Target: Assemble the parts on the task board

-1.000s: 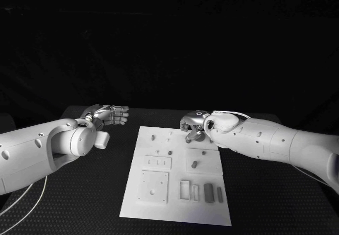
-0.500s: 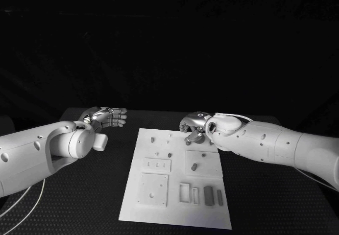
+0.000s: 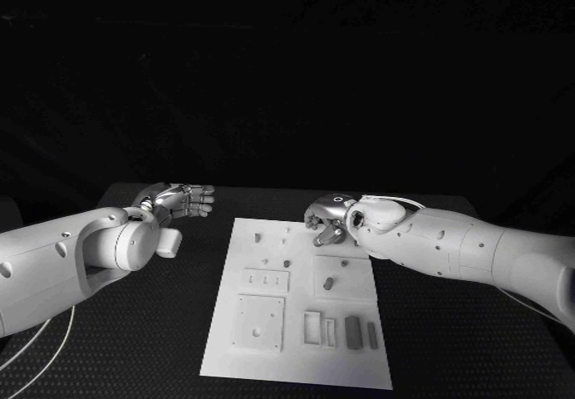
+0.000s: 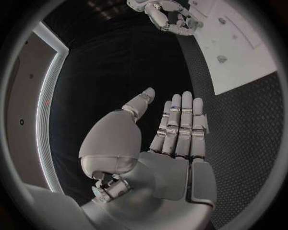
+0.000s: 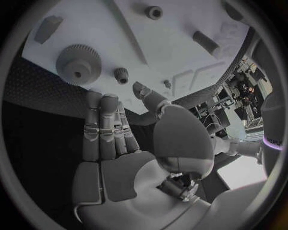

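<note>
The white task board (image 3: 300, 366) lies in the middle of the black table. My right hand (image 3: 326, 218) is down at its far right corner, fingers straight and together, holding nothing. In the right wrist view this hand (image 5: 114, 139) has a large grey gear (image 5: 78, 62) and a small gear (image 5: 122, 74) just beyond its fingertips on the board (image 5: 120, 24). My left hand (image 3: 179, 199) is off the board's far left corner, open and flat (image 4: 168, 139), nothing in it. Grey bars (image 3: 354, 331) lie near the board's front right, and a short peg (image 3: 328, 283) sits at mid-board.
More pegs (image 5: 154, 11) and a small block (image 5: 48, 28) stand on the board past the gears. Recessed plates (image 3: 258, 320) take up the board's front left. Black table surface runs along both sides of the board (image 4: 246, 57).
The camera has shifted slightly. Both hands keep their places relative to the board; nothing was picked up or let go.
</note>
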Action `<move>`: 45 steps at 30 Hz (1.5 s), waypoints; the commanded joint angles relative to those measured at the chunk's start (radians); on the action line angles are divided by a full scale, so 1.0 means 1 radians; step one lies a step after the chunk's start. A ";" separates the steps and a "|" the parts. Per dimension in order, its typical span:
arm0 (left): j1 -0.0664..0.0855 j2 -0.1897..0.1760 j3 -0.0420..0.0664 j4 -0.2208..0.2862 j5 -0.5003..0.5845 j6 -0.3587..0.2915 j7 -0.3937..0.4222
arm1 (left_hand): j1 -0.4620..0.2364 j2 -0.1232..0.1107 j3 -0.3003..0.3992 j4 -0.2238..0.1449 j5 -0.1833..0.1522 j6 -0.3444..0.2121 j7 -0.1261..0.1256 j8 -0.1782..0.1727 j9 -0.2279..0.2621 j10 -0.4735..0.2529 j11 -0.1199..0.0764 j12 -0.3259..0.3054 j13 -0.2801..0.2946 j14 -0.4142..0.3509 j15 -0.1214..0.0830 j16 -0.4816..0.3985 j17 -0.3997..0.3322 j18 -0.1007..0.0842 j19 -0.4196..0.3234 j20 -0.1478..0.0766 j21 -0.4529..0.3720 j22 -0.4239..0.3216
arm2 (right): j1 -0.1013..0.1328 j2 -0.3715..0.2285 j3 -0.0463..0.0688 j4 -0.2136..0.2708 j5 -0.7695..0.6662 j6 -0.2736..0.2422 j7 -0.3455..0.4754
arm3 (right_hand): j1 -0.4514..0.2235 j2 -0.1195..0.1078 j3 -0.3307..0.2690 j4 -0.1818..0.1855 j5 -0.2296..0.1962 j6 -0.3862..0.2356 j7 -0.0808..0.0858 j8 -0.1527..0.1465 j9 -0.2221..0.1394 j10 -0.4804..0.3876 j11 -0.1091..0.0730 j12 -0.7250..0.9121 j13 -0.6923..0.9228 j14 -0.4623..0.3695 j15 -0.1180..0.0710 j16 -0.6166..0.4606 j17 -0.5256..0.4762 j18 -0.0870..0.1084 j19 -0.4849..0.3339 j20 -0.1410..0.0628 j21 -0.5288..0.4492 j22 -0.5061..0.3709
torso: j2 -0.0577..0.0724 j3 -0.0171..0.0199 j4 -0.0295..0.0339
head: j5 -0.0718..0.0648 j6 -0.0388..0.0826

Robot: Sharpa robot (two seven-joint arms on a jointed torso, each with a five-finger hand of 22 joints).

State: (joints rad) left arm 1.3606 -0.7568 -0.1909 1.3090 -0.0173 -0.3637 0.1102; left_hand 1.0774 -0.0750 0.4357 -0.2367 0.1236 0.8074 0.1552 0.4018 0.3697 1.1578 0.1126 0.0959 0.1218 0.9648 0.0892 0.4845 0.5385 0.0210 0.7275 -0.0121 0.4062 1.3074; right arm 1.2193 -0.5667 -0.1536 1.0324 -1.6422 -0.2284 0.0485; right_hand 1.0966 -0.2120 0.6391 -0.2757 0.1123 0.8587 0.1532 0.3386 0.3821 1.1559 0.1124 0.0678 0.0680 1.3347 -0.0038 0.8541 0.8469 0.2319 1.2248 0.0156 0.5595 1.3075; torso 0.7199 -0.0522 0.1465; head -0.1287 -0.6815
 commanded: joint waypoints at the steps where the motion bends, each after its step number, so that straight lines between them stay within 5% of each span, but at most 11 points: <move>1: 0.001 0.001 0.001 0.002 -0.003 0.019 0.012 | -0.011 0.000 0.000 -0.005 -0.003 -0.008 -0.002 -0.006 0.001 -0.006 0.000 -0.004 -0.001 0.003 0.006 -0.006 0.002 0.010 -0.003 0.006 0.007 0.022 | -0.007 0.000 0.000 0.001 -0.021 0.022 0.005 | 0.002 0.000 -0.004 0.002 -0.003 0.003 -0.004 -0.003 0.001 -0.001 -0.002 0.000 0.001 0.000 0.001 0.006 0.002 0.030 -0.001 -0.004 0.007 0.026 | 0.001 0.0000 0.0017 | 0.001 -0.003; 12: 0.001 0.004 0.000 -0.008 -0.003 0.022 0.011 | -0.012 0.000 0.001 -0.006 -0.003 -0.008 -0.002 -0.006 0.001 -0.006 0.000 -0.005 -0.001 0.003 0.006 -0.007 0.002 0.010 -0.003 0.006 0.007 0.022 | -0.022 -0.009 0.000 0.002 -0.026 0.032 0.005 | 0.003 0.003 -0.005 0.000 -0.002 0.006 -0.005 -0.001 0.003 0.004 -0.003 0.002 0.002 -0.001 0.000 0.013 0.002 0.030 -0.003 -0.005 0.017 0.026 | 0.003 -0.0022 -0.0027 | 0.002 -0.004; 39: 0.001 0.003 0.000 -0.007 -0.003 0.027 0.007 | -0.013 0.000 0.001 -0.007 -0.004 -0.008 -0.002 -0.008 0.002 -0.007 -0.001 -0.008 -0.001 0.003 0.006 -0.008 0.004 0.010 -0.004 0.006 0.008 0.022 | -0.028 -0.009 0.000 -0.004 -0.062 0.029 0.000 | 0.042 0.010 0.063 0.000 -0.048 0.030 -0.012 0.008 0.008 0.039 -0.010 0.007 0.006 -0.008 -0.007 0.038 -0.011 0.030 -0.015 -0.006 0.053 0.023 | 0.006 -0.0024 -0.0016 | 0.001 -0.009; 45: 0.001 0.003 0.000 -0.006 -0.003 0.027 0.007 | -0.014 0.000 0.001 -0.007 -0.005 -0.008 -0.002 -0.008 0.002 -0.007 -0.001 -0.008 -0.001 0.003 0.006 -0.008 0.004 0.011 -0.004 0.006 0.008 0.022 | -0.031 -0.006 0.000 -0.003 -0.062 0.025 0.002 | 0.029 0.020 0.068 0.006 -0.056 0.068 -0.021 0.025 0.018 0.085 -0.024 0.023 0.020 0.000 -0.020 0.061 -0.006 0.030 -0.005 -0.012 0.078 0.026 | 0.007 -0.0024 -0.0002 | 0.000 -0.009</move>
State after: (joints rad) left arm 1.3604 -0.7550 -0.1915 1.3003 -0.0173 -0.3526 0.1088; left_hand 1.0753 -0.0728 0.4357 -0.2367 0.1235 0.8039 0.1517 0.3980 0.3713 1.1578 0.1126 0.0919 0.1219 0.9646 0.0891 0.4806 0.5410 0.0152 0.7275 -0.0121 0.4102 1.3078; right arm 1.1921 -0.5734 -0.1530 1.0273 -1.6871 -0.2134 0.0471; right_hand 1.1244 -0.2000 0.7027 -0.2704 0.0619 0.9229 0.1324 0.3602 0.3996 1.2336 0.0857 0.0857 0.0869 1.3356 -0.0190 0.9123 0.8391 0.2300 1.2143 0.0083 0.6362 1.3074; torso 0.7266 -0.0545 0.1453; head -0.1283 -0.6910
